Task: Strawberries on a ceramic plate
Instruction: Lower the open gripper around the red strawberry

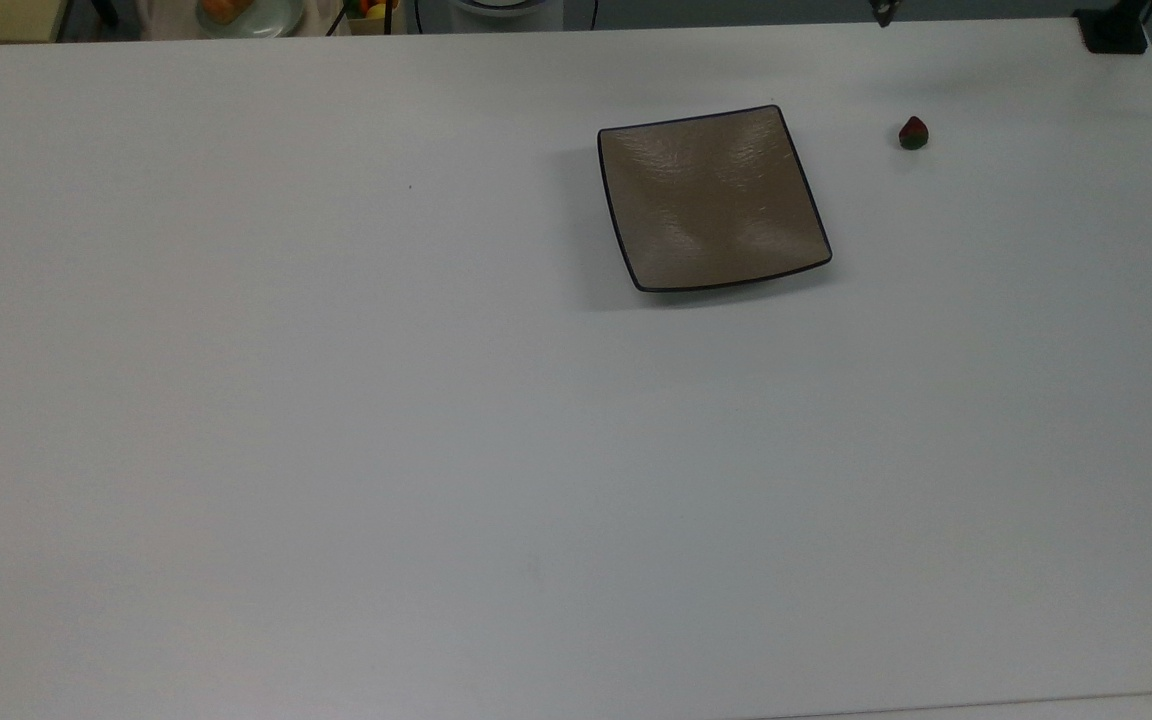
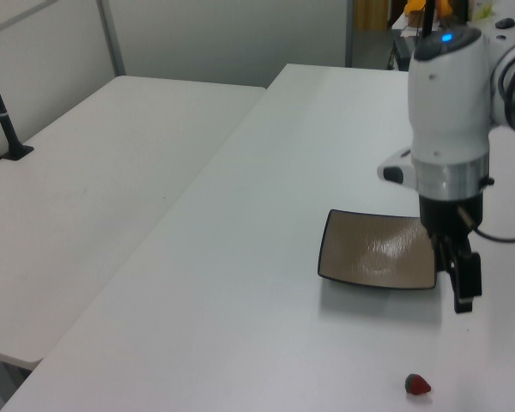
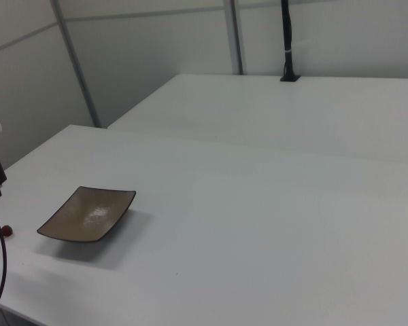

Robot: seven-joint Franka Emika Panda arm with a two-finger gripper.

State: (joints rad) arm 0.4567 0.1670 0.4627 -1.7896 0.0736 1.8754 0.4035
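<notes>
- My gripper (image 2: 464, 296) hangs above the white table (image 1: 336, 450); can't tell how my fingers are set.
- Strawberry (image 2: 419, 384) on the table, below and near me.
- Ceramic plate (image 2: 378, 251) just beside me, bare.

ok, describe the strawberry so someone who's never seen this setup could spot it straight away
Start at the white table, then find the square taupe-brown ceramic plate. The strawberry lies apart from it on the bare tabletop, off toward the top view's right. It is far smaller than the plate, dark red with a green cap, the only small red thing on the table.
</notes>
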